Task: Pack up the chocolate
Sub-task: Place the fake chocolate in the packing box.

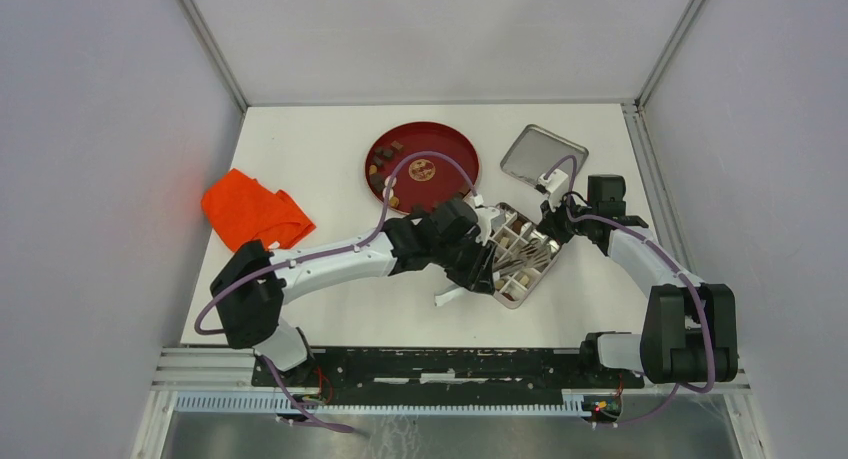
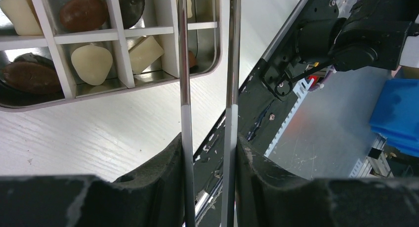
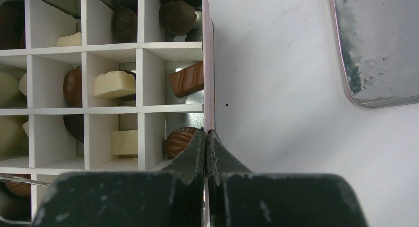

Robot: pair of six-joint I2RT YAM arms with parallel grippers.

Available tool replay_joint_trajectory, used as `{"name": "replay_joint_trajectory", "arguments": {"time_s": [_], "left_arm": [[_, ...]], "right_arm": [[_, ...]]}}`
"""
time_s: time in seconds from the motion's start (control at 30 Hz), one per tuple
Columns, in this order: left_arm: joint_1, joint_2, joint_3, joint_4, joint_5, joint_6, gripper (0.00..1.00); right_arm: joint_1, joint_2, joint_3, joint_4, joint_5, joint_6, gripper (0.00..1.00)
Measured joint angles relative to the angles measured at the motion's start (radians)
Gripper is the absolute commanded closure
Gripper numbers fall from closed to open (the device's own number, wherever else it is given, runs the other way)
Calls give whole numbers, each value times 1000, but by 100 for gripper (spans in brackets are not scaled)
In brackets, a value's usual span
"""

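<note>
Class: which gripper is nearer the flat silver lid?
Right: the right gripper, pinching the divided tin's rim, sits beside the lid; left gripper, holding metal tweezers, is across the tin.

Bright and even, from overhead. Casts only short, soft shadows on the table (image 1: 320, 299) around the divided tin (image 3: 208, 49). Glints pale off the loose lid (image 1: 543, 156) beyond the tin and along the tweezers (image 2: 183, 88) crossing its corner. Reads sharp on the chocolate (image 3: 113, 85) inside the tin; goes soft and dark on the right gripper (image 3: 205, 135) at its rim.
</note>
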Motion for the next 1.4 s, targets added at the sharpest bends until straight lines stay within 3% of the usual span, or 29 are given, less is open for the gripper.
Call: {"name": "replay_joint_trajectory", "arguments": {"time_s": [0.3,0.6,1.4], "left_arm": [[-7,33,3,-6,-22,0,69],[-10,53,31,-31,-34,1,60],[-16,62,51,-64,-39,1,56]], "right_arm": [[0,0,0,0,-1,0,100],[0,0,0,0,-1,0,100],[0,0,0,0,-2,-1,100]]}}
